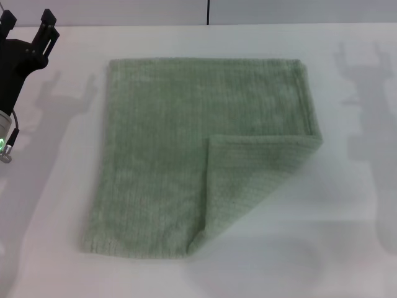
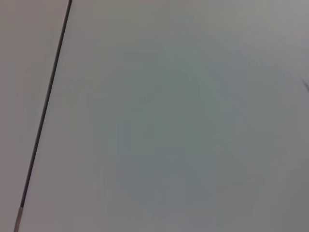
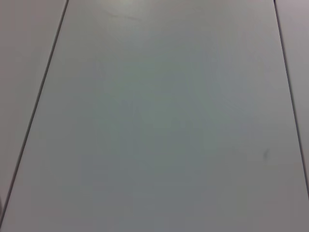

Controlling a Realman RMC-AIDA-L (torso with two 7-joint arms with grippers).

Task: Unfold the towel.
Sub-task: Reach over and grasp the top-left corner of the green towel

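The pale sage-green towel (image 1: 155,155) lies flat on the white table (image 1: 56,205) in the middle of the head view. Its near right corner is folded over into a triangular flap (image 1: 254,180) that rests on top of the cloth. My left gripper (image 1: 28,22) is raised at the far left, well away from the towel's far left corner, open and empty. My right gripper is out of view; only its shadow (image 1: 366,81) falls on the table right of the towel. Neither wrist view shows the towel.
A dark vertical seam (image 1: 208,11) runs down the wall behind the table. The left wrist view shows a plain pale surface with a dark seam (image 2: 46,111). The right wrist view shows the same kind of surface with seams (image 3: 34,121).
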